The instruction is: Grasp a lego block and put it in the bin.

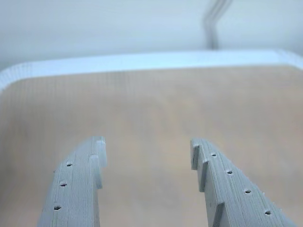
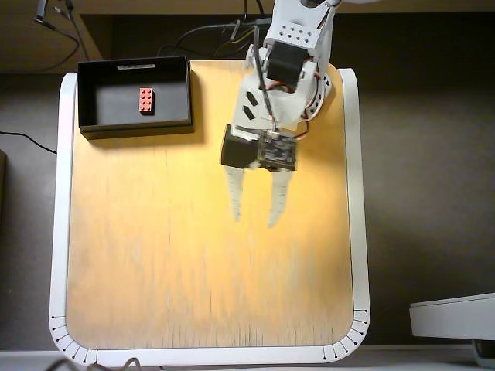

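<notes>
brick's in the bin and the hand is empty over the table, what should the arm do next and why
Probably just fold back to a rest pose. The overhead view shows the lego block already lying on the floor of the bin, and the hand hangs open over bare tabletop, well clear of the bin. The wrist view shows nothing between the fingers, and no other brick is in sight.

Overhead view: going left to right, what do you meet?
Black open-topped rectangular bin → small red-orange studded lego brick inside it → open white two-finger gripper → white raised right rim of the wooden tabletop.

Matt wood-grain table [image 2: 193,270]; layered, seemingly printed plastic pincer [image 1: 148,150]; glossy lego block [image 2: 145,100].
</notes>
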`<state>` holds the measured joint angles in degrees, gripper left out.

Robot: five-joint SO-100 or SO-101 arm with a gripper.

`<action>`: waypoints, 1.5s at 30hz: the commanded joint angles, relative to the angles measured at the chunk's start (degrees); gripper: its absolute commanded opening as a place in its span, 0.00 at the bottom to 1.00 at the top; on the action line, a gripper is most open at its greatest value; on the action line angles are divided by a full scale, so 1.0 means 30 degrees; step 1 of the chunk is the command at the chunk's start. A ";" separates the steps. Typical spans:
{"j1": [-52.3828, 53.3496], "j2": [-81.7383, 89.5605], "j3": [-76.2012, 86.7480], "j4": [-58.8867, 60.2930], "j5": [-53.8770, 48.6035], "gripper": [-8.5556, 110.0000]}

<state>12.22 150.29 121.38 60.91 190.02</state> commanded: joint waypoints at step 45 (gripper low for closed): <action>-0.5303 1.2891 1.9424 -0.3369 0.0352 0.08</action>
<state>-2.90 183.52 172.71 53.00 190.37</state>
